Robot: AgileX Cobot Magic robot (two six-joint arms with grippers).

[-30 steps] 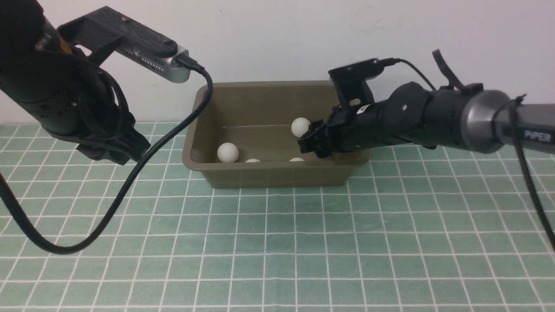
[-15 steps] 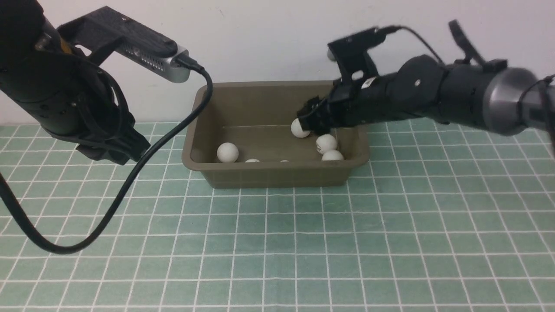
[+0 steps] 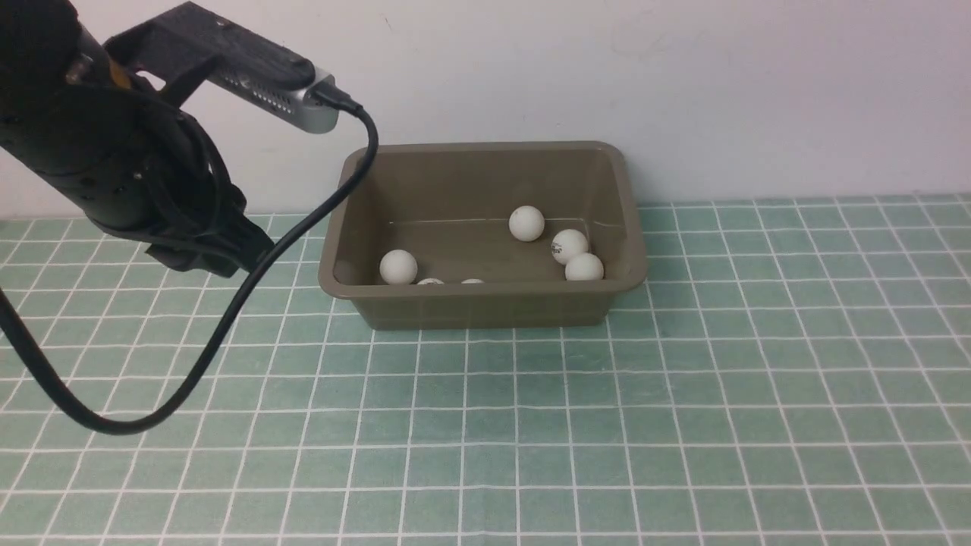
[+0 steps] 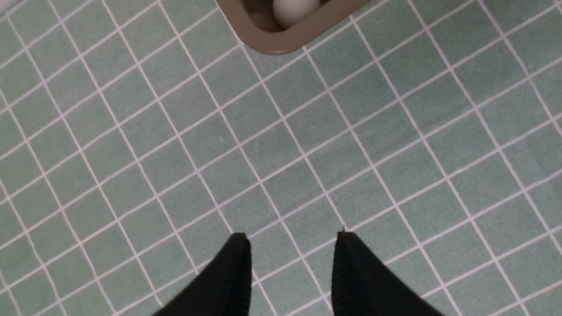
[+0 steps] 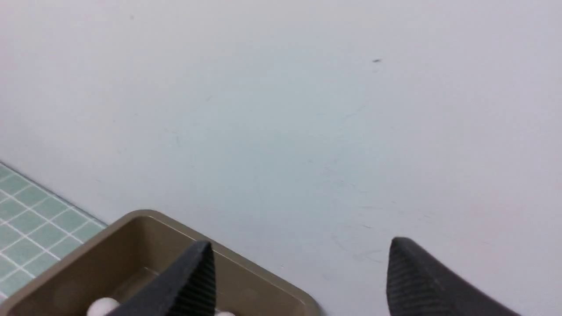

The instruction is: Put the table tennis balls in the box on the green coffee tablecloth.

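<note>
Front view: small matte white table tennis balls [image 3: 526, 224] lie inside the olive-brown rectangular plastic box [image 3: 485, 305] on the pale green grid-patterned tablecloth [image 3: 531, 425]. Left hand [image 4: 292, 250], empty, fingers slightly apart, near the box corner. Right hand [image 5: 300, 263] spread apart, empty, above the box.

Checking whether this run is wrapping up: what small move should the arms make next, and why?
Probably only a retreat to rest. The tablecloth shows no loose balls, while the balls seen all lie inside the box. The right gripper is open, empty, facing the wall; the left gripper holds nothing above bare cloth.
</note>
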